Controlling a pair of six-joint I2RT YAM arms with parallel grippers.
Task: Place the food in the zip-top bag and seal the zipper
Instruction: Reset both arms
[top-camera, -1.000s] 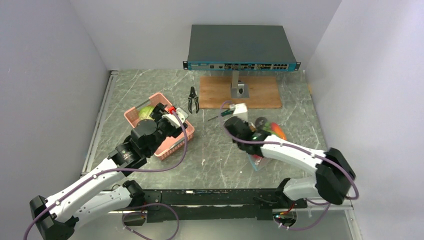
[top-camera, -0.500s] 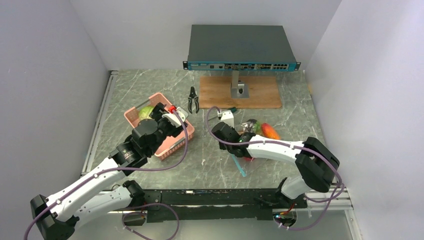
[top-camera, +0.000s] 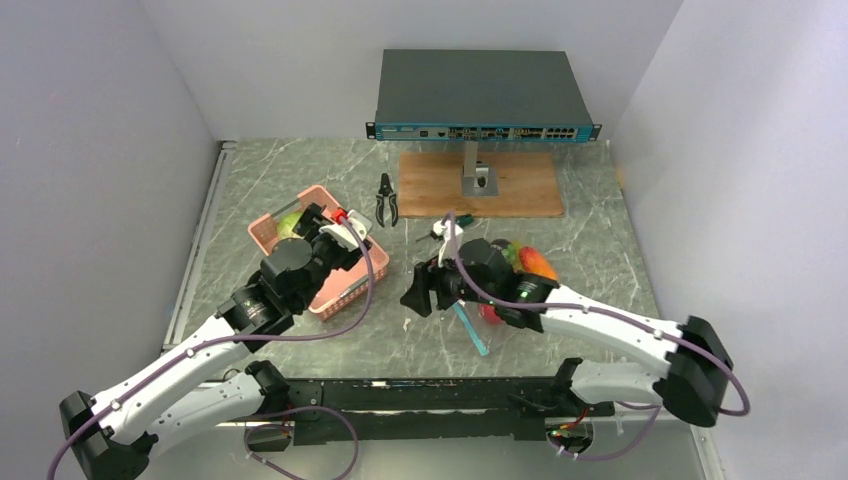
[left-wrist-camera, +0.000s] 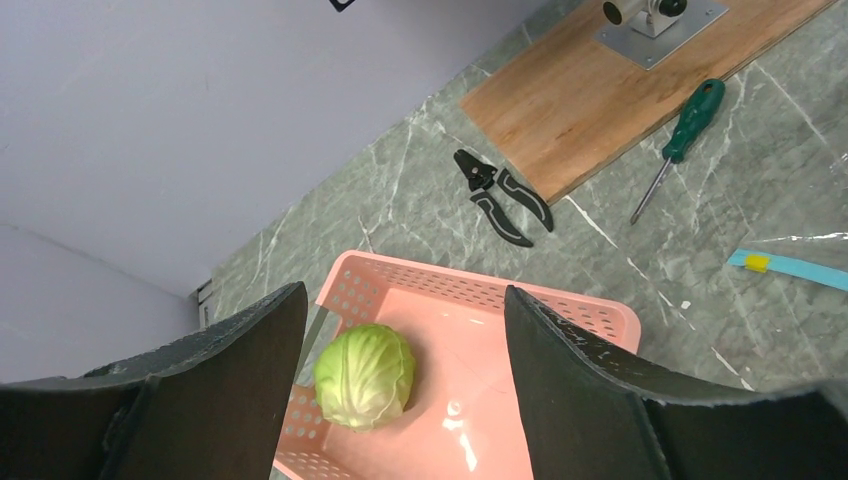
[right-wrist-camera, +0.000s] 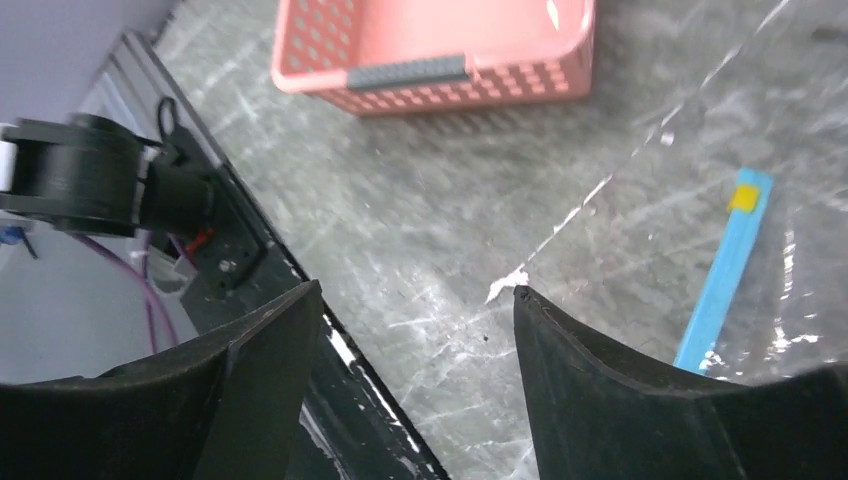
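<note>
— Where's the zip-top bag (right-wrist-camera: 800, 260)?

— Flat on the table (top-camera: 600, 230), right of centre, partly under my right arm. Its zipper (top-camera: 470, 330) is the teal strip along the bag's left edge, angled toward the near side, with a small yellow tab (right-wrist-camera: 742, 198) on it. I can't tell whether it is pressed closed.

— And the food?

— An orange-red fruit (top-camera: 538, 262) shows at the bag's far end, and something red (top-camera: 490, 312) lies nearer. Whether they're inside the plastic I can't make out. A cabbage (left-wrist-camera: 365, 375) sits in the pink basket (left-wrist-camera: 480, 285), left of centre.

— Your jaws?

— My right gripper (right-wrist-camera: 415, 295) is spread apart and empty. It hangs over bare table between the basket and the zipper, just left of the strip. My left gripper (left-wrist-camera: 400, 390) is spread too, holding nothing, above the basket with the cabbage below it, toward the left finger.

— What else is there?

— Black pliers (left-wrist-camera: 503, 197) lie just beyond the basket. A green-handled screwdriver (left-wrist-camera: 685, 135) is to their right, its handle near a wooden board (left-wrist-camera: 600, 95). On the board a metal stand (top-camera: 478, 175) holds up a network switch (top-camera: 485, 95) at the far side.
</note>
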